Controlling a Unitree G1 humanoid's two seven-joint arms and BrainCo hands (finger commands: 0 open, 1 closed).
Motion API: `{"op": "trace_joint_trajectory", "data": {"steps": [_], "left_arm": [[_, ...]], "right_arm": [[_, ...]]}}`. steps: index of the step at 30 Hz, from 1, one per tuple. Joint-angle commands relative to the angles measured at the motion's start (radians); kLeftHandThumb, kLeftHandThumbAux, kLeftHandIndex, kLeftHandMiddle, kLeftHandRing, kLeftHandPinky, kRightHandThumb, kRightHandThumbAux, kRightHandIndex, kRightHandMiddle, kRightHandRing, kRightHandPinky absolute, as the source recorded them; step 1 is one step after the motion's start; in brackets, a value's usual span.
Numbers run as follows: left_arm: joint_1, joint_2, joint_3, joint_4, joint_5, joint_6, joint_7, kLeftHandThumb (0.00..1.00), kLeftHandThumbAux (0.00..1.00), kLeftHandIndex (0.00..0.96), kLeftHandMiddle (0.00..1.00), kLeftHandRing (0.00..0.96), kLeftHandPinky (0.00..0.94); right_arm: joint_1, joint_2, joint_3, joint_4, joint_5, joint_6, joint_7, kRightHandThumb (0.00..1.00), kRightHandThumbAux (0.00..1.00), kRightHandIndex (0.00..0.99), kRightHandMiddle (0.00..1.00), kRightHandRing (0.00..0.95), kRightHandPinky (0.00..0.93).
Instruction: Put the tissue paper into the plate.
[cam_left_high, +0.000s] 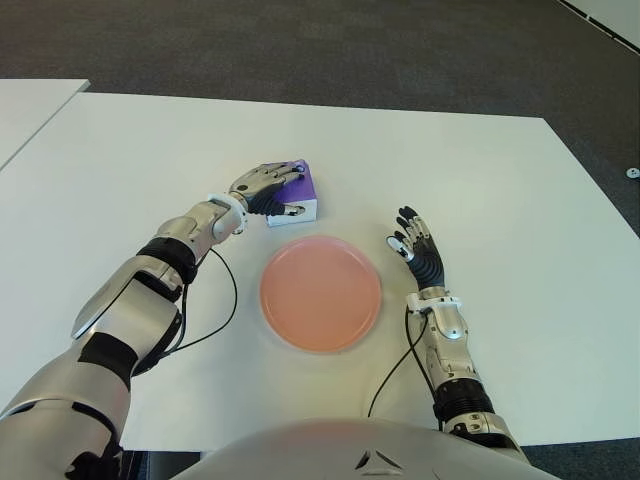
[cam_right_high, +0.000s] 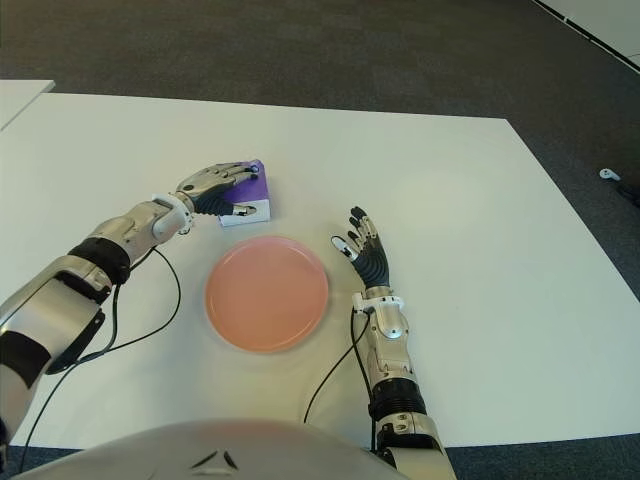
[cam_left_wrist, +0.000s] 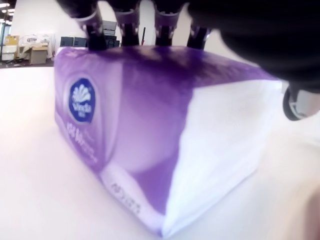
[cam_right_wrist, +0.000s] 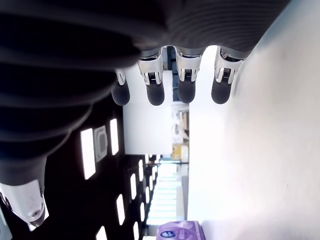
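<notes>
– Where is the tissue pack?

– On the white table (cam_left_high: 120, 170), just behind the pink plate (cam_left_high: 320, 293). My left hand (cam_left_high: 268, 188) is open over the purple tissue pack (cam_left_high: 300, 192).

– And the right hand?

– My right hand (cam_left_high: 416, 245) shows right of the plate, fingers spread, holding nothing.

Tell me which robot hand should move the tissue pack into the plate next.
Left. The left robot hand is already open over the tissue pack, just behind the plate. The right robot hand is open beside the plate, holding nothing.
</notes>
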Motion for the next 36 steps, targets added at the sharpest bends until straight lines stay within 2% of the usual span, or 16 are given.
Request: {"op": "trace_joint_trajectory", "data": {"steps": [1, 9, 17, 26, 36], "left_arm": [[0.002, 0.009, -0.040, 0.037, 0.045, 0.015, 0.022, 0.150, 0.259, 0.000, 0.000, 0.000, 0.000], [-0.008, 0.009, -0.067, 0.060, 0.062, 0.019, 0.057, 0.147, 0.277, 0.000, 0.000, 0.000, 0.000], [-0.010, 0.011, -0.084, 0.059, 0.075, 0.024, 0.091, 0.143, 0.277, 0.000, 0.000, 0.000, 0.000], [-0.014, 0.007, -0.130, 0.064, 0.128, 0.061, 0.193, 0.120, 0.272, 0.000, 0.000, 0.000, 0.000], [-0.017, -0.008, -0.172, 0.092, 0.166, 0.105, 0.277, 0.123, 0.277, 0.000, 0.000, 0.000, 0.000]], "right_arm": [[0.117, 0.032, 0.020, 0.093, -0.002, 0.108, 0.003, 0.000, 0.575, 0.000, 0.000, 0.000, 0.000], [0.108, 0.031, 0.017, 0.111, -0.005, 0.104, -0.001, 0.000, 0.567, 0.000, 0.000, 0.000, 0.000], [0.095, 0.018, 0.016, 0.156, -0.006, 0.044, 0.031, 0.000, 0.542, 0.000, 0.000, 0.000, 0.000], [0.090, 0.013, 0.017, 0.174, -0.007, 0.027, 0.050, 0.000, 0.535, 0.000, 0.000, 0.000, 0.000], [0.114, 0.023, 0.014, 0.126, -0.001, 0.089, 0.027, 0.001, 0.565, 0.000, 0.000, 0.000, 0.000]]}}
